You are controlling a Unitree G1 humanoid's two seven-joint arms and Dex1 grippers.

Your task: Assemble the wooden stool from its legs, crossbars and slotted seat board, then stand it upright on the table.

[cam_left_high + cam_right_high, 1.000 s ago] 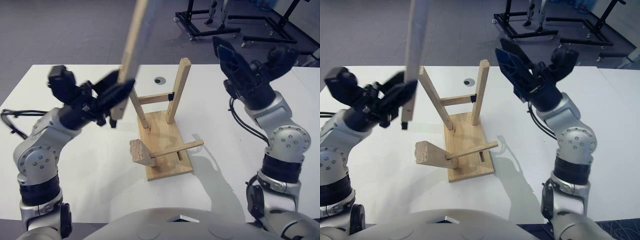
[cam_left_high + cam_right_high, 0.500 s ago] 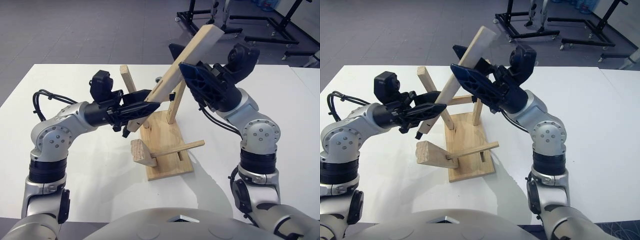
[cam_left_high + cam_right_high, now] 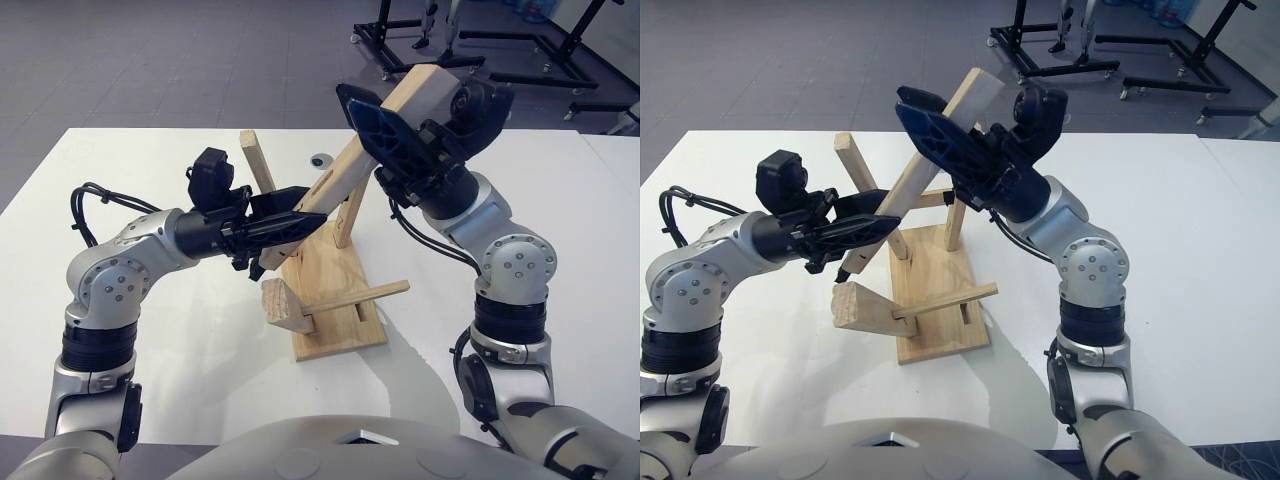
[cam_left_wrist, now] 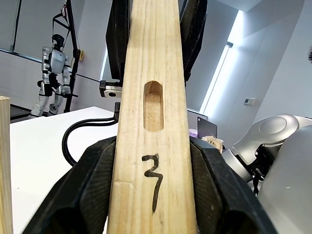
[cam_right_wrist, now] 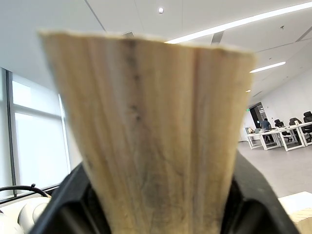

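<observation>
The loose leg (image 3: pixel 340 176) hangs tilted above the seat board (image 3: pixel 325 270), which lies flat on the table (image 3: pixel 180 340) with 3 standing legs (image 3: pixel 256 165) in it. The left gripper (image 3: pixel 300 210) pinches its lower end and the right gripper (image 3: pixel 400 125) clamps the upper end. There's a handwritten "3" (image 4: pixel 154 183) just beside a slot (image 4: pixel 154 106).

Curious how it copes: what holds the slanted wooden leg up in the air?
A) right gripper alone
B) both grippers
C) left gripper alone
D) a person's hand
B: the left gripper clamps the leg low down, the right gripper higher up.
</observation>
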